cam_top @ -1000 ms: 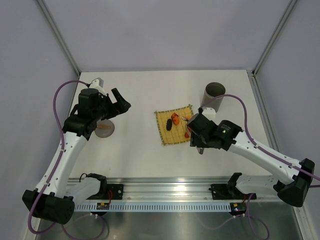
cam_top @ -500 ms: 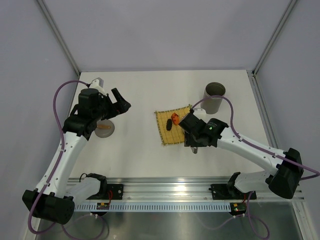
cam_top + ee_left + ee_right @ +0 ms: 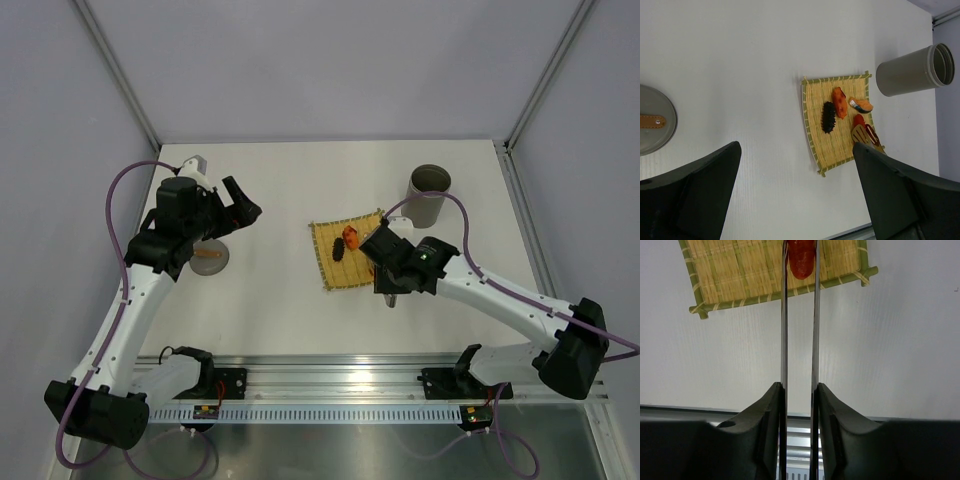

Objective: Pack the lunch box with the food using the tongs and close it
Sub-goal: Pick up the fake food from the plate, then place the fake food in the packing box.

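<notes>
Four food pieces [image 3: 839, 101] on mat [image 3: 820, 145], centre frame. Pinches tongs [image 3: 784, 315] in right jaws, red piece [image 3: 801, 260] between tips. Holds left jaws spread wide, upper left.

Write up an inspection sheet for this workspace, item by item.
Surface: white table, no spills seen.
Job's things: tall grey cylindrical lunch box upright, open, beyond the yellow woven mat; round grey lid with a brown strap lies apart, by the left arm; food pieces, orange, dark and red, on the mat; slim silver metal tongs have their tips either side of the red piece.
Clutter: nothing seen.
Grippers: left gripper open, empty, above the table; right gripper shut on the tongs.
Cables: purple cable looped along each arm.
Surroundings: pale walls, metal frame posts, mounting rail at the near edge.
</notes>
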Motion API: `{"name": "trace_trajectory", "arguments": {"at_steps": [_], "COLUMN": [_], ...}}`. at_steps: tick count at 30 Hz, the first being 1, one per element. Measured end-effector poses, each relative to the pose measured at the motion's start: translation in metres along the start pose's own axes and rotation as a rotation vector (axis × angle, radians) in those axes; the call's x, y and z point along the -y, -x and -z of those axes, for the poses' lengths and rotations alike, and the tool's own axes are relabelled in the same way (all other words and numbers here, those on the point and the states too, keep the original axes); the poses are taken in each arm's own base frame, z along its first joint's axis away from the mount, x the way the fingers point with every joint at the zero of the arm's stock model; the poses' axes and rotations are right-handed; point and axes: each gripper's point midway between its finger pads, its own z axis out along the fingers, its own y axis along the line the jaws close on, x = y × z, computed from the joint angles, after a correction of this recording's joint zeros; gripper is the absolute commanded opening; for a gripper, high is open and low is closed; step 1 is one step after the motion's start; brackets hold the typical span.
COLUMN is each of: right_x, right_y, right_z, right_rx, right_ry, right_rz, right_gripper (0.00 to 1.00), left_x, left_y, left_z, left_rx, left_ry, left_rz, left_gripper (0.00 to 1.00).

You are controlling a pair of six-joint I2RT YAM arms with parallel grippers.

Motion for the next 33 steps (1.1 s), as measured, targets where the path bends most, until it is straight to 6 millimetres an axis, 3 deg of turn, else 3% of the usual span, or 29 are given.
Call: {"name": "trace_trajectory", "arguments": {"at_steps": [3,6,11,16,21,26,33], "right_x": [0.003,0.000,0.000,0.024,0.067,0.102,0.112], "right_y": [0.004,0.022,0.070,0.124,0.165,0.186,0.193], "right_z": [0.012,0.032,0.065,0.081,0.077,0.055,0.023], "right_rx": [0.015,0.071,0.216,0.330,0.386,0.374,0.314], "right_ry": [0.013,0.043,0.057,0.001,-0.098,-0.183,-0.203], "right_rz": [0.001,-0.009,-0.033,-0.085,-0.149,-0.183,-0.171], "right_gripper": [0.11,0.11,0.11,0.11,0.11,0.11,0.18], "left_x": [0.000,0.000,0.000,0.001,0.001,0.001,0.000], "left_y": [0.000,0.000,0.001,0.001,0.001,0.001,0.001], "left_z": [0.000,0.000,0.001,0.002,0.002,0.002,0.002], "left_rx": [0.001,0.001,0.004,0.005,0.005,0.005,0.005], "left_ry": [0.000,0.000,-0.002,-0.003,-0.002,-0.002,-0.002], "left_rz": [0.000,0.000,-0.001,-0.001,-0.001,-0.002,-0.002], "left_gripper": [0.98,0.98,0.98,0.98,0.98,0.98,0.98]}}
